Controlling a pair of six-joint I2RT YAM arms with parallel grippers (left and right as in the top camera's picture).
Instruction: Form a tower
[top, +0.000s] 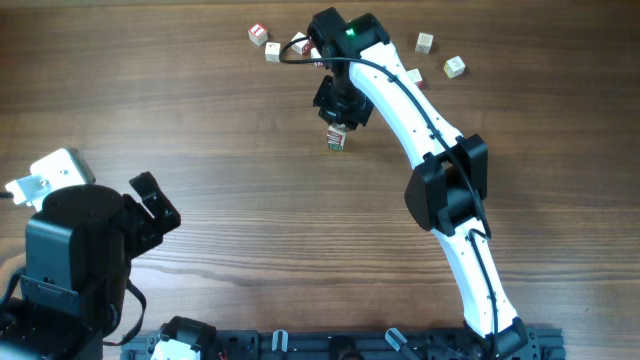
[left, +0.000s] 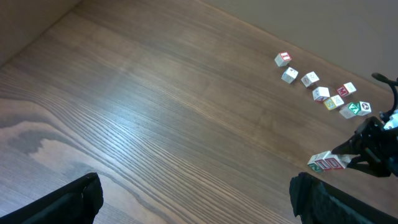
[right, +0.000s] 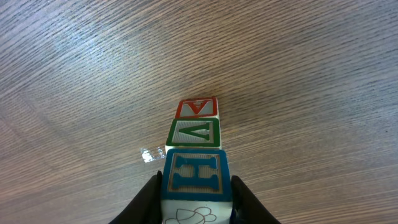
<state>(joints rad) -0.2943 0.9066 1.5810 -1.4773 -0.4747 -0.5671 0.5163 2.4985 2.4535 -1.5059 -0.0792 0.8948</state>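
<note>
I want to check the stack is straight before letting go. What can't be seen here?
- Overhead: tower mostly hidden under the right arm; block count unclear.
- Left wrist: tower too small; letters unreadable.
- Right wrist: right fingers cut off by the bottom edge; whether the top block touches the green block is unclear.

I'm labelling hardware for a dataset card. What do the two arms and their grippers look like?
The right arm has white links with black joints, a black cable along it and a green light near the wrist. The right gripper is black. The left arm is black with a white block on top; the left gripper is black too.
</note>
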